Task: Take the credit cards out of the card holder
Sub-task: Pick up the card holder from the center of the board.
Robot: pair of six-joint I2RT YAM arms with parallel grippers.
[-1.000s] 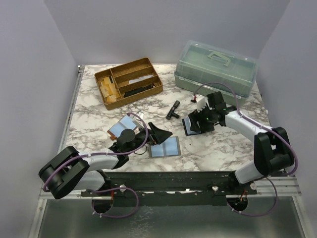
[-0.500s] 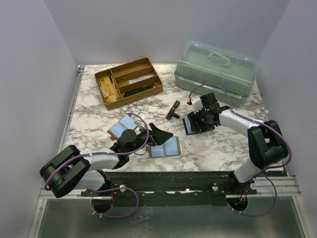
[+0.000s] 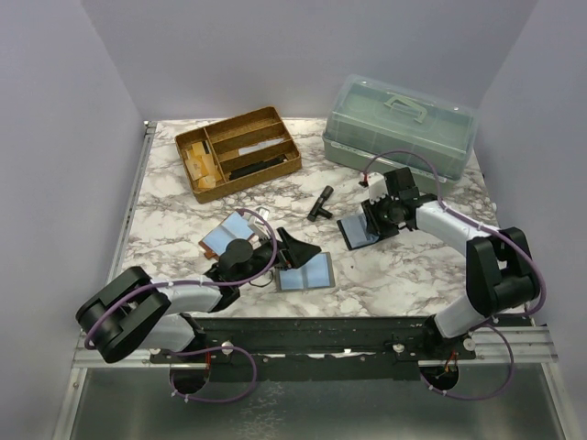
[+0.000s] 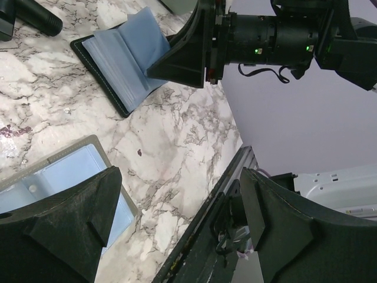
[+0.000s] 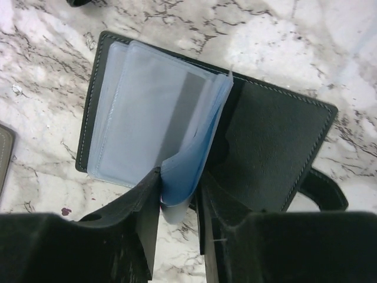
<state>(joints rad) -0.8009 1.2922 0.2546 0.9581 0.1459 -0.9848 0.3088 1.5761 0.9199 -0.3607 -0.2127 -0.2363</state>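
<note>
A black card holder lies spread open on the marble right of centre. Its light-blue plastic sleeves fan up from the spine. My right gripper stands over its near edge, jaws narrowed onto one curled blue sleeve. From above, the right gripper sits on the holder's right half. My left gripper hangs open over the grey holder with nothing between its fingers, at centre front. The black holder also shows in the left wrist view.
A grey holder with blue sleeves lies open under my left gripper. Another blue-filled holder lies to its left. A wooden tray stands at the back left. A green lidded box stands back right. A black T-shaped part lies near the centre.
My right gripper's jaws have narrowed from wide open onto the blue sleeve, and the arm has shifted slightly right while the black holder stayed in place. The left arm has not moved.
</note>
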